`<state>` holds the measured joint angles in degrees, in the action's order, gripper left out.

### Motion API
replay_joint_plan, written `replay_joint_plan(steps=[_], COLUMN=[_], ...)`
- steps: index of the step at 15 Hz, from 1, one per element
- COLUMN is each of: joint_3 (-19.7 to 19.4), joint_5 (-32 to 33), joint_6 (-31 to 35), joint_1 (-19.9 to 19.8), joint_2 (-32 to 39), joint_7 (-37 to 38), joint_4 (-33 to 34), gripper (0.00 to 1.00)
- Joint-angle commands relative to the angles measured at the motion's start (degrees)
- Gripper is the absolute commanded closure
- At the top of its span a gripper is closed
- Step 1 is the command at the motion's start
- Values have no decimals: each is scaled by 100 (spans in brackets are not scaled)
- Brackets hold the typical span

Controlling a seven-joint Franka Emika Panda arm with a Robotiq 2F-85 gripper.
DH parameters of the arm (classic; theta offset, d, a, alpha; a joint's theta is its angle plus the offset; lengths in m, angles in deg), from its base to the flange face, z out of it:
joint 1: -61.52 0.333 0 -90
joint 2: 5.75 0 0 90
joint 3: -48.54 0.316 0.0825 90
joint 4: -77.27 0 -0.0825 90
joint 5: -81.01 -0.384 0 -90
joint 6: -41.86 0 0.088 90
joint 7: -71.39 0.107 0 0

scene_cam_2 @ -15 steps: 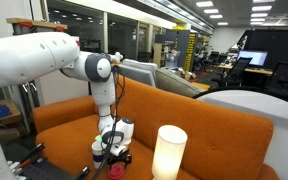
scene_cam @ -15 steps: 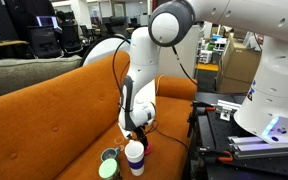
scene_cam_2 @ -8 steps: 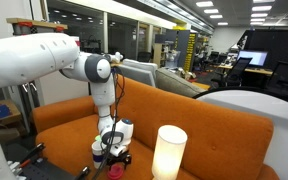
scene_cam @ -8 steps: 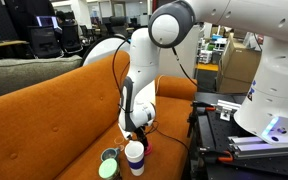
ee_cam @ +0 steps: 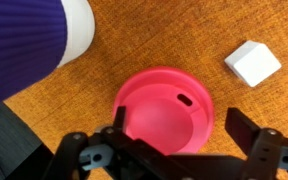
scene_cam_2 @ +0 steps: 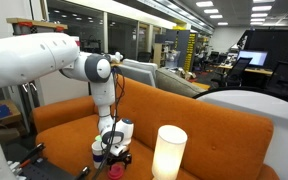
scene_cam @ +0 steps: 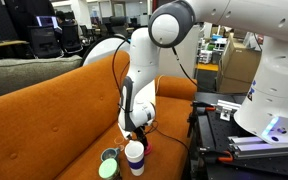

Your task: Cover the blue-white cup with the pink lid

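Observation:
In the wrist view the pink lid (ee_cam: 164, 110) lies flat on the orange sofa seat, its hollow side up. The blue-white cup (ee_cam: 34, 40) stands at the upper left of that view, its white base end towards the lid. My gripper (ee_cam: 182, 125) is open and low over the lid. The left finger overlaps the lid's edge, and the right finger (ee_cam: 246, 128) stands clear of it. In an exterior view the gripper (scene_cam: 137, 135) points down at the seat just behind a white cup (scene_cam: 134, 156). In that view the lid is in sight just below the gripper.
A small white block (ee_cam: 252, 62) lies on the seat to the right of the lid. A green round cup (scene_cam: 109, 157) and a light green lid (scene_cam: 107, 169) sit beside the white cup. A tall white cylinder (scene_cam_2: 169, 152) stands in the foreground. The sofa back (scene_cam: 54, 85) rises behind.

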<state>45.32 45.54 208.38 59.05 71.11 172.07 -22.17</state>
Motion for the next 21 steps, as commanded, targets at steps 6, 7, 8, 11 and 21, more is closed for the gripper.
replay_joint_plan(steps=[6, 7, 8, 11, 21], joint_3=[33, 42, 49, 106, -21], joint_5=[-2, -6, -12, -14, 49], joint_6=[158, 164, 171, 193, 160], joint_1=[-14, -17, -21, -60, 117], joint_2=[-232, -255, -270, -349, -209], joint_7=[-16, -22, -24, -79, 97], joint_4=[-302, -352, -391, -535, -400], gripper=[0, 0, 0, 0, 0])
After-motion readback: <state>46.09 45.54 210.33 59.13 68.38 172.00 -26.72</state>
